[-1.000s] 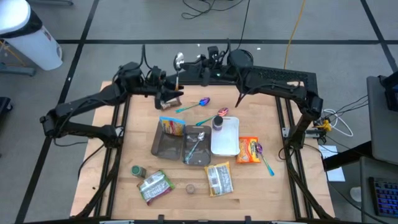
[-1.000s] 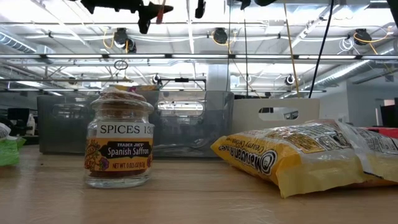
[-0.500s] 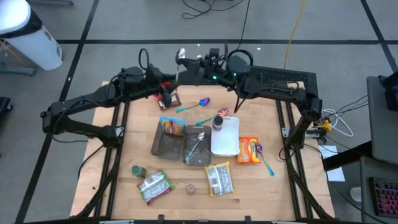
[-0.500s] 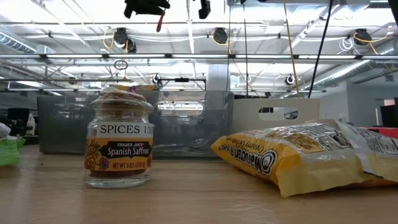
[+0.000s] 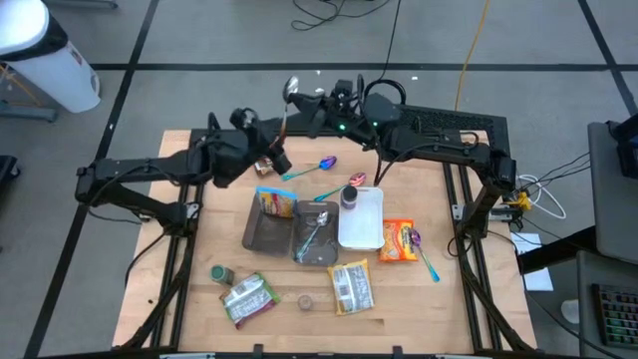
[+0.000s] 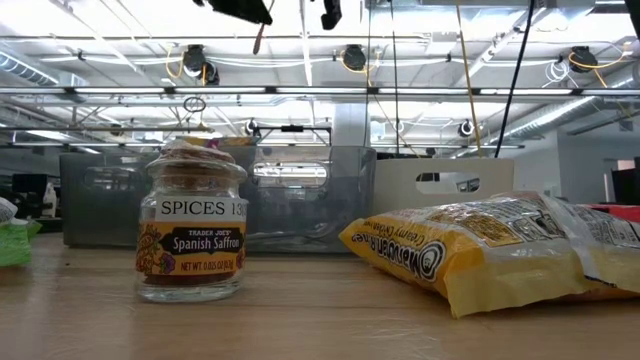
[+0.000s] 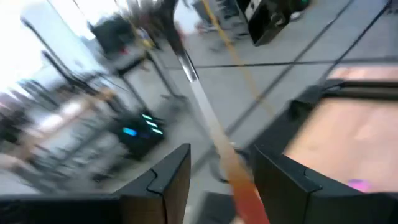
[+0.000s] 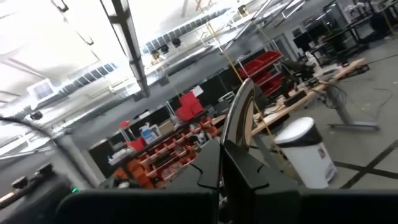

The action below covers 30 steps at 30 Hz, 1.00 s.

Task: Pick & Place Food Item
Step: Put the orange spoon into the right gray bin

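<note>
step: handing spoon over between grippers | my left gripper (image 7: 214, 180) part open around spoon's orange handle, raised over table's far edge | my right gripper (image 5: 382, 163) shut, holding spoon near its bowl | next: probably close left gripper on handle, then open right

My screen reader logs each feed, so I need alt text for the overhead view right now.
The left gripper, raised over the table's far left part, is open around the orange handle of a metal spoon, bowl upward. The right gripper beside it is shut on the spoon, near the table's far edge. On the wooden table lie grey plastic bins, snack packets and coloured spoons.
</note>
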### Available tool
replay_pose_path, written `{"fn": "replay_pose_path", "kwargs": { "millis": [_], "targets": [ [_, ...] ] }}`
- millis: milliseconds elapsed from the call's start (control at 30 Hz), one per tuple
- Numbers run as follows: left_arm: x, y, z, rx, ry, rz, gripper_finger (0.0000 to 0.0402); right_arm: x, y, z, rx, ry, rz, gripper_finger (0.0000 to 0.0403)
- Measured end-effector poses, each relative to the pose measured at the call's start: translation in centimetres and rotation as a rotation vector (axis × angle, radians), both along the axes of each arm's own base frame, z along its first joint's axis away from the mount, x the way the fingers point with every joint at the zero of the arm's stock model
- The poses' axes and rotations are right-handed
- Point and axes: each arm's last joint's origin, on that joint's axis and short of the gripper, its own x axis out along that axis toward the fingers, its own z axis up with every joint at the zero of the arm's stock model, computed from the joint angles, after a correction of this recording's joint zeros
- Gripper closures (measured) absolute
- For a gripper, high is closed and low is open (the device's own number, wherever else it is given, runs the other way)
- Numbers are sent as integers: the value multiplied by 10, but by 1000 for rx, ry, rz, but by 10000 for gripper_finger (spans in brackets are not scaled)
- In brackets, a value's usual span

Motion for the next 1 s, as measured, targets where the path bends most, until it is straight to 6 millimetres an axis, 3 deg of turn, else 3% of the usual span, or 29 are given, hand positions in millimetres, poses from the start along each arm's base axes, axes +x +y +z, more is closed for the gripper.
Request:
{"fn": "replay_pose_path", "kwargs": {
  "millis": [167, 333, 633, 1000],
  "targets": [
    [0, -15, 9, 189, 129, 29, 229, -2, -7, -1, 13, 1, -11, 402],
    [4, -22, 6, 270, 245, 2, 229, -5, -13, 3, 38, -49, 12, 402],
    [17, -19, -4, 318, 333, 23, 229, -7, -13, 6, 26, -88, 9, 403],
    [29, -8, -9, 389, 456, 214, 229, -8, -10, 11, 70, -169, 38, 403]
  ]
}}
